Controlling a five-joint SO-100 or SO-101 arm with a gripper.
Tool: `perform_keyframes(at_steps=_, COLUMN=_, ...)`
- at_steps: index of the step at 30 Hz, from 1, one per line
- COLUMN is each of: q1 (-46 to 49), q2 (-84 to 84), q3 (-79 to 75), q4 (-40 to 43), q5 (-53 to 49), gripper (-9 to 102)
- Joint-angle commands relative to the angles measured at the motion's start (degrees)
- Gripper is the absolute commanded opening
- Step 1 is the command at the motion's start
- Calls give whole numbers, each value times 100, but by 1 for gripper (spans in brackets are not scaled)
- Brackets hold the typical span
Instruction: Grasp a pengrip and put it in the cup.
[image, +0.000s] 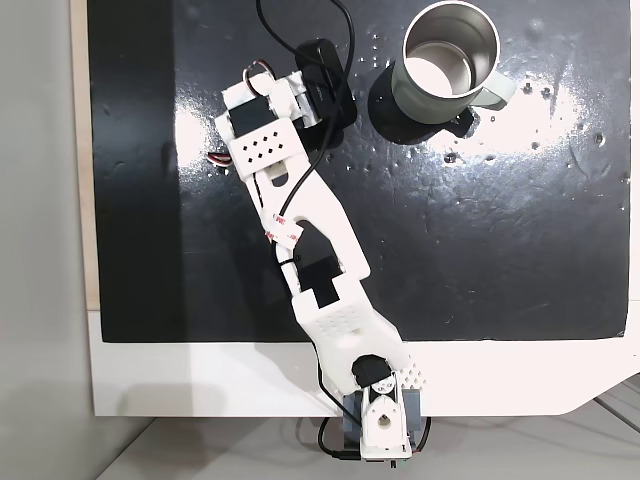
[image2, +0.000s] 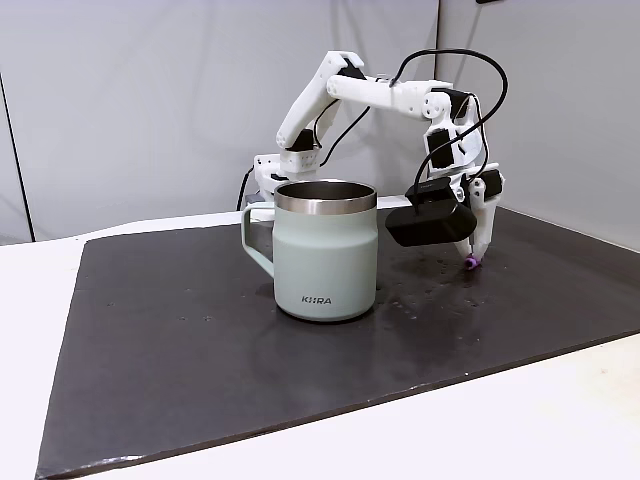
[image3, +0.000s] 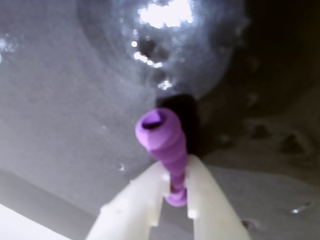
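gripper (image3: 175, 187) pinching pengrip (image3: 162, 137), lower end hidden btwn fingers

- The white arm (image: 300, 230) is reaching from its base at the near edge of the table, in the fixed view from above, across the dark mat toward the far edge.
- In the fixed side view the arm (image2: 380, 95) is arching up and over, with the wrist pointing down.
- The gripper (image3: 175, 192) is pinching the purple pengrip (image3: 165, 145) between its white fingers (image3: 145, 197), the tip (image2: 471, 262) sitting right at the mat.
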Motion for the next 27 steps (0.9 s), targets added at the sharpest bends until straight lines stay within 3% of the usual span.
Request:
perform_keyframes(at_steps=1, q1=105, q2=88, q3=-299, q4=158, q5=0, gripper=0)
perform_keyframes(at_steps=13, q1=729, q2=1336, q3=-1081, q4=1556, q5=-308, gripper=0)
perform_keyframes(at_steps=19, q1=1345, q2=1881, q3=-2408, q4=2514, q5=-896, gripper=0)
perform_keyframes(at_steps=27, q1=1995, q2=2646, q3=-2839, q4=3340, q5=-1433, gripper=0)
